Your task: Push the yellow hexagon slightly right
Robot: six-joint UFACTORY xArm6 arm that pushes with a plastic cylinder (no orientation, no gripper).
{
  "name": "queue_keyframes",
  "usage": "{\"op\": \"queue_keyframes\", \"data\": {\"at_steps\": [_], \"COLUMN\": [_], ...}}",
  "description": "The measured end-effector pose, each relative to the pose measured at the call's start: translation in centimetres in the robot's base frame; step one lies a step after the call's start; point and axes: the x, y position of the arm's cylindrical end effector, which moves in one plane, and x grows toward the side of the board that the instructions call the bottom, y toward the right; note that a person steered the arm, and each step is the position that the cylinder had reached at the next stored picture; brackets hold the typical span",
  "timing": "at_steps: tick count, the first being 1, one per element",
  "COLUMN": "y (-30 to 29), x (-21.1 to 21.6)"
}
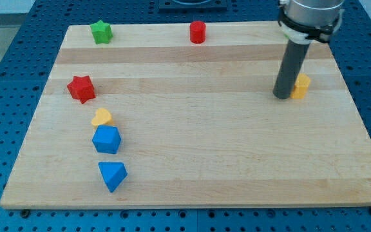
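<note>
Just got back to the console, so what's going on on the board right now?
My tip is down on the wooden board, right against the left side of the yellow hexagon, which sits near the view's right edge. The other blocks lie well away: green star, red cylinder, red star, yellow heart, and two blue blocks.

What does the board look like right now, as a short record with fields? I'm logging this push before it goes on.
tip: my tip is down on the board, against the view's left side of the yellow hexagon
view's top: green star, red cylinder
view's left: red star, yellow heart, blue cube, blue triangle
</note>
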Motion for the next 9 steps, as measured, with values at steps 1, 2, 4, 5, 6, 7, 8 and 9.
{"op": "queue_keyframes", "data": {"at_steps": [1, 2, 4, 5, 6, 7, 8, 9], "y": [0.8, 0.6, -2.4, -0.7, 0.7, 1.0, 1.8, 3.0], "x": [0.0, 0.0, -2.9, -4.2, -4.4, -4.1, -4.0, -4.0]}}
